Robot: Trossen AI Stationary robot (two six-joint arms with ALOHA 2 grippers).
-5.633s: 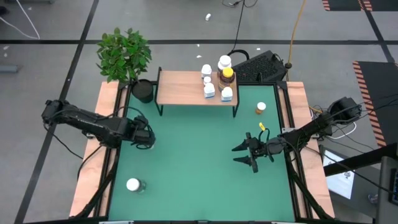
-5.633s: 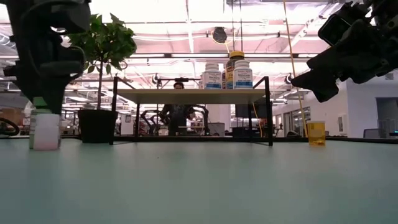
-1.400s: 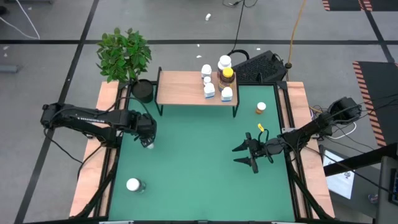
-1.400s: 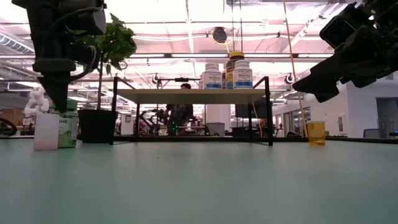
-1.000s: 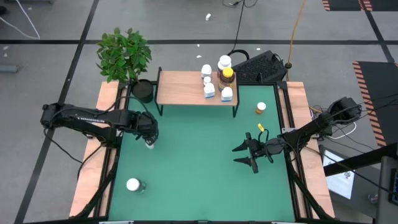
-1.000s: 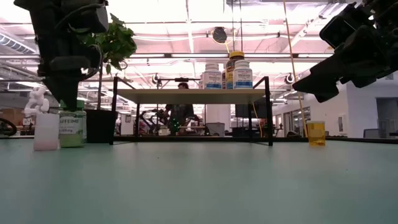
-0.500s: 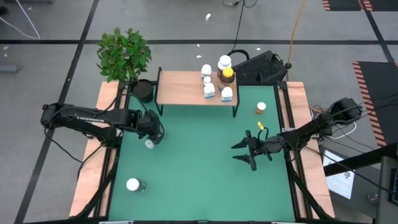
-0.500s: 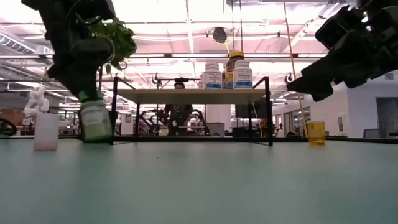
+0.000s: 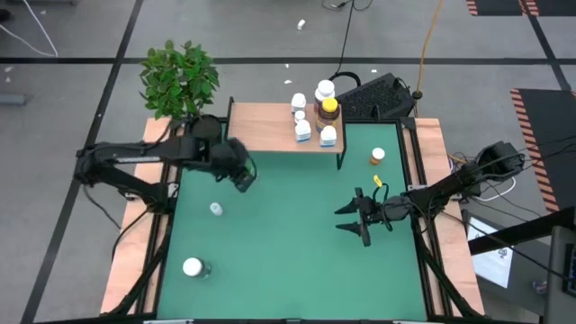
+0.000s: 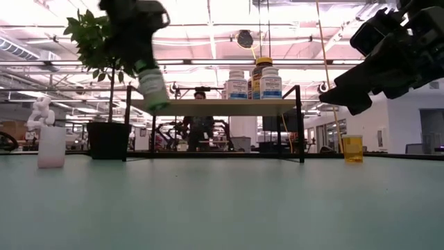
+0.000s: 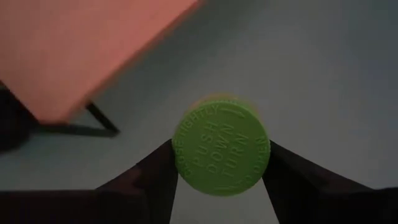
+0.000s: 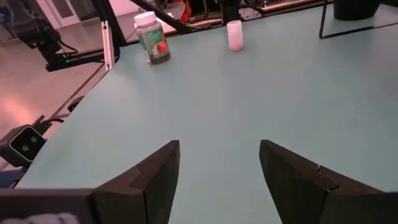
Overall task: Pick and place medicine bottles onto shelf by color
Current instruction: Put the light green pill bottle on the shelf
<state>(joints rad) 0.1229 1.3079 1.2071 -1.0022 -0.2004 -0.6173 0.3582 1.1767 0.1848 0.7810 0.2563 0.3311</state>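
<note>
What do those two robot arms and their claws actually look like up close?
Both are slim, jointed, matte black arms. The left claw and right claw each end in two flat, dark, wedge-shaped fingers. The right arm has black cables at its base and a small yellow part near its wrist.

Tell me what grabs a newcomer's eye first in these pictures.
The left gripper holds a green-capped bottle in the air, just off the shelf's front-left corner. A cluster of bottles stands at the shelf's right end, and the right gripper hangs open over the green table.

Bright green bottle cap (image 11: 221, 147), light-wood shelf (image 9: 270, 125), green table (image 9: 288, 252), dark arms.
</note>
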